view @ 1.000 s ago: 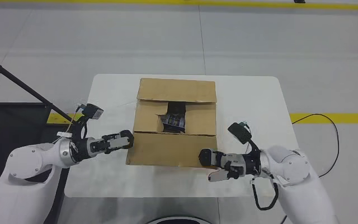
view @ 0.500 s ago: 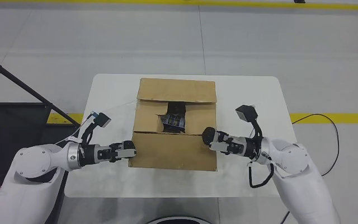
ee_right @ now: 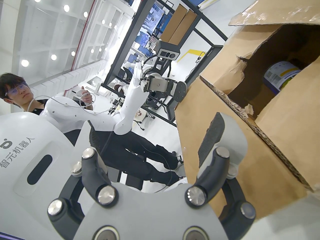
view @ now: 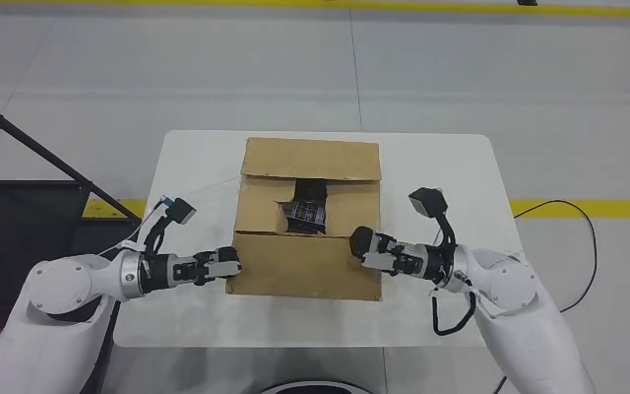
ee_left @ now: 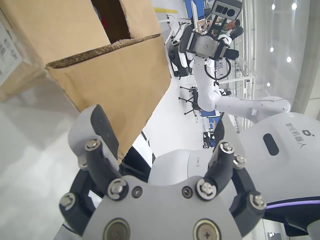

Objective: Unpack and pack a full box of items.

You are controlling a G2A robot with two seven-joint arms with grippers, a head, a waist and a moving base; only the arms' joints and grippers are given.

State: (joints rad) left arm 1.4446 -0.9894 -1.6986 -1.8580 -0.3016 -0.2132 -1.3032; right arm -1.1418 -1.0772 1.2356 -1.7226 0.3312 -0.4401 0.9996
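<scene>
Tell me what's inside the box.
Through the gap between the flaps of the box, a labelled can shows. The flaps cover the rest.

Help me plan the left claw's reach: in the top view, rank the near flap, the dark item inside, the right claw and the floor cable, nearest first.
1. The near flap, right beside the left claw.
2. The dark item, in the central opening.
3. The right claw, at the flap's opposite end.
4. The floor cable, far right.
</scene>
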